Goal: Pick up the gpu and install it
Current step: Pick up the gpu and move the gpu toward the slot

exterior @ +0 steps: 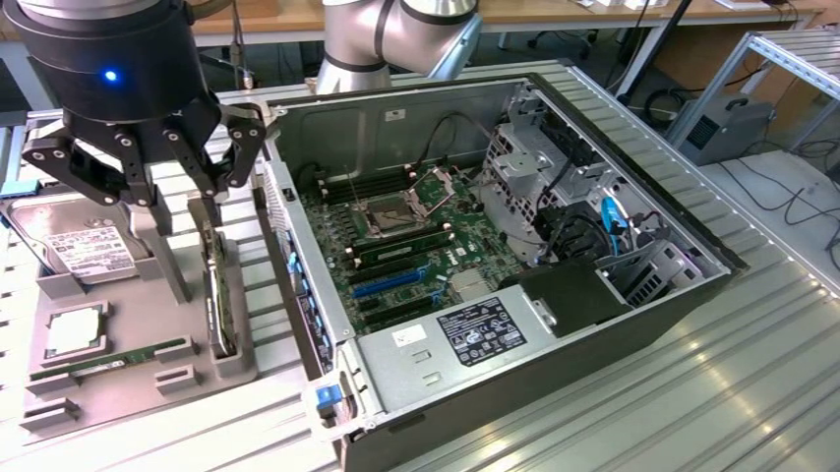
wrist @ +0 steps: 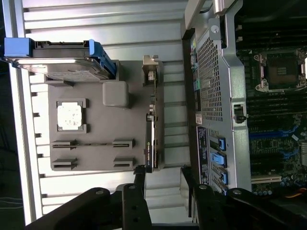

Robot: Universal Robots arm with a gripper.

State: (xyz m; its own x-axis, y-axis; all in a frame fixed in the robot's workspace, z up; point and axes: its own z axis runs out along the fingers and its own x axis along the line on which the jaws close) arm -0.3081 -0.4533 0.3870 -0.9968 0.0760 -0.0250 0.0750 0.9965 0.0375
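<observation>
Gripper (wrist: 162, 173): one, jaws part open, holding nothing; it hangs over the tray, with its fingertips flanking one end of the card.
Gpu (exterior: 220, 295): one, standing on edge in a slot of the grey fixture tray (exterior: 118, 393), on the side nearest the case.
Other tray parts: one hard drive (exterior: 82, 251), one processor (exterior: 75, 329), one memory stick (exterior: 112, 362).
Computer case (exterior: 630, 315): one, side open, motherboard (exterior: 407, 251) exposed, just beside the tray.
</observation>
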